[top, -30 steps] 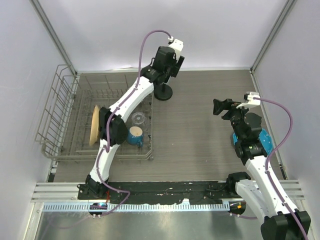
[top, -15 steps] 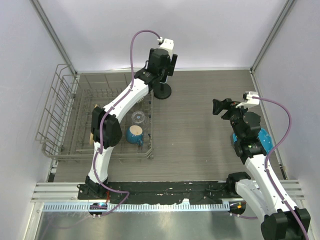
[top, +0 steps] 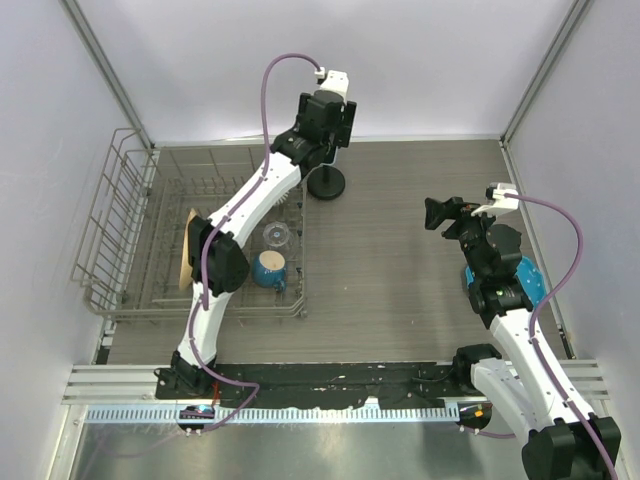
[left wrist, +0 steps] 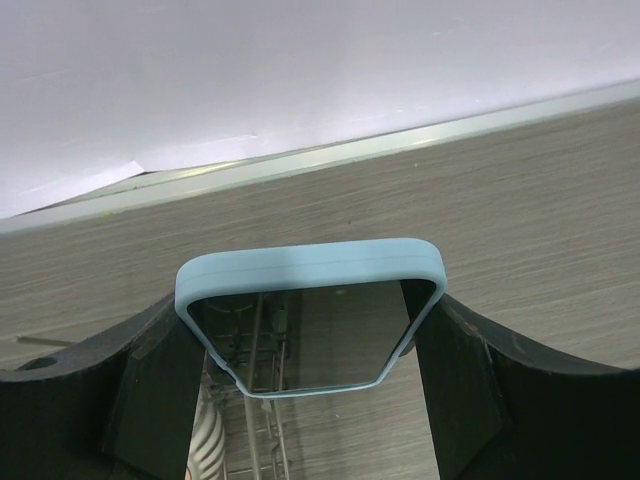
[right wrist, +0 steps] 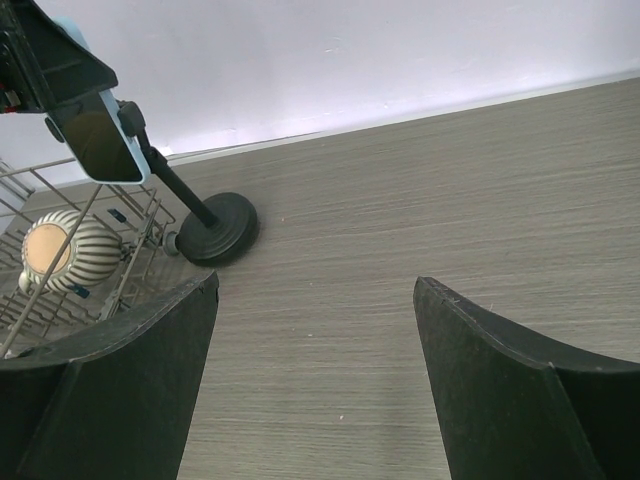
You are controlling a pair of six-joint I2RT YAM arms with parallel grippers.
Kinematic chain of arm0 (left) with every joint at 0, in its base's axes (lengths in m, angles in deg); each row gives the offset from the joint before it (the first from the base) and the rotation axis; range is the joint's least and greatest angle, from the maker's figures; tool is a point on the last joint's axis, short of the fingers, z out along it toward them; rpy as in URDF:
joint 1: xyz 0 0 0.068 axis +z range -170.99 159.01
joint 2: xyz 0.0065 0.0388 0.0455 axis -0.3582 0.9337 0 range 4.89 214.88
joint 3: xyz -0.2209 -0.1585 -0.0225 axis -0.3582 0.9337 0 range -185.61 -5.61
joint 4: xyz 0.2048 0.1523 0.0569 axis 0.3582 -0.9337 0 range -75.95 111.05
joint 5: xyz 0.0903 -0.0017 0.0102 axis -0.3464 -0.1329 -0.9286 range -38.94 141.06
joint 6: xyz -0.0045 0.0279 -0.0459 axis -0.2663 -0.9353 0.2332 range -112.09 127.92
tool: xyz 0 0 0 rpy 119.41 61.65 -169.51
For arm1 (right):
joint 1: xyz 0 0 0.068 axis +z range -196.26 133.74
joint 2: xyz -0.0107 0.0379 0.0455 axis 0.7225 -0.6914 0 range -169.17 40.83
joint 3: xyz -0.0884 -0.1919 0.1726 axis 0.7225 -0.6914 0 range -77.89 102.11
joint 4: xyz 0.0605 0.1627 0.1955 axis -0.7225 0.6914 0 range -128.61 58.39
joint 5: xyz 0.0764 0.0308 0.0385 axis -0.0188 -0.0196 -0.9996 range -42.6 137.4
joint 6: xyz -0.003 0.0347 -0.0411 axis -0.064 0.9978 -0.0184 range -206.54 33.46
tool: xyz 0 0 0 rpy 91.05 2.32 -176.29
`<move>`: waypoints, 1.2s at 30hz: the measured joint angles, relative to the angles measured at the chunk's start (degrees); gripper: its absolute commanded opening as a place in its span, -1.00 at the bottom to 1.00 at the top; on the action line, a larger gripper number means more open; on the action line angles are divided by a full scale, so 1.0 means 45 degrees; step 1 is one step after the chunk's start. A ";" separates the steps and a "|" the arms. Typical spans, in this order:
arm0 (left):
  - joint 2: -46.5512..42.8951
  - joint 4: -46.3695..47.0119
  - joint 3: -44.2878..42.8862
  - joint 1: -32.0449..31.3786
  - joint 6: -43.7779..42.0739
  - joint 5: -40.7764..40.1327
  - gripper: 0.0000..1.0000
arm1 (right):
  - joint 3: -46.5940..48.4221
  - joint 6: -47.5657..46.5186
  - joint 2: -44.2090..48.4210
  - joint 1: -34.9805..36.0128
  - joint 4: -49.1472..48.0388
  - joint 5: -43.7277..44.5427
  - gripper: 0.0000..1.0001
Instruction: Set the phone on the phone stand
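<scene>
Presently grips the phone (left wrist: pixel 310 275) by its edges in the left end effector (left wrist: pixel 310 385), at the top of the phone stand (right wrist: pixel 218 228), likely to meet its head. Holds the right end effector (right wrist: pixel 315 370) spread wide, empty, well right of the stand, probably for clearance.

Light-blue case, black screen on phone (left wrist: pixel 310 318); black phone stand (right wrist: pixel 218 230); white cup (right wrist: pixel 82 252), dark stripes.

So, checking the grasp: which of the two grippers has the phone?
The left gripper, by the dish rack: the phone is clamped between its fingers. The right gripper is open, holding nothing.
</scene>
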 measured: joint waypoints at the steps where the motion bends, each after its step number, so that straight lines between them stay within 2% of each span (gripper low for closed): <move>1: 0.0049 -0.0078 -0.0155 0.0000 0.0097 -0.0121 -1.00 | 0.0000 0.0000 0.0005 0.0000 -0.0010 0.0000 0.69; 7: 0.0112 -0.0306 -0.0321 -0.0019 0.0733 -0.0767 -1.00 | -0.0005 0.0029 0.0005 0.0000 -0.0034 0.0000 0.69; 19: 0.0573 -0.0432 -0.0374 0.0000 0.1370 -0.0869 -1.00 | -0.0078 0.0034 0.0000 0.0000 -0.0102 0.0000 0.70; 25: 0.0573 -0.0461 -0.0389 0.0000 0.1462 -0.0865 -0.75 | -0.0112 0.0034 0.0000 0.0000 -0.0117 -0.0141 0.71; 28: 0.0573 -0.0466 -0.0389 0.0000 0.1496 -0.0865 -0.57 | -0.0117 0.0034 0.0000 0.0000 -0.0117 -0.0287 0.70; 31: 0.0573 -0.0466 -0.0389 0.0000 0.1511 -0.0860 0.23 | -0.0117 0.0034 -0.0005 0.0000 -0.0117 -0.0355 0.70; 32: 0.0573 -0.0466 -0.0389 0.0000 0.1515 -0.0845 0.65 | -0.0117 0.0034 0.0000 0.0000 -0.0117 -0.0369 0.70; 33: 0.0573 -0.0466 -0.0389 0.0000 0.1520 -0.0806 0.84 | -0.0117 0.0034 0.0000 0.0000 -0.0117 -0.0374 0.71; 34: 0.0573 -0.0461 -0.0389 0.0000 0.1506 -0.0753 0.99 | -0.0117 0.0034 0.0000 0.0000 -0.0117 -0.0379 0.71; 36: 0.0568 -0.0355 -0.0355 0.0000 0.1545 -0.0520 0.99 | -0.0117 0.0034 -0.0005 0.0000 -0.0117 -0.0413 0.70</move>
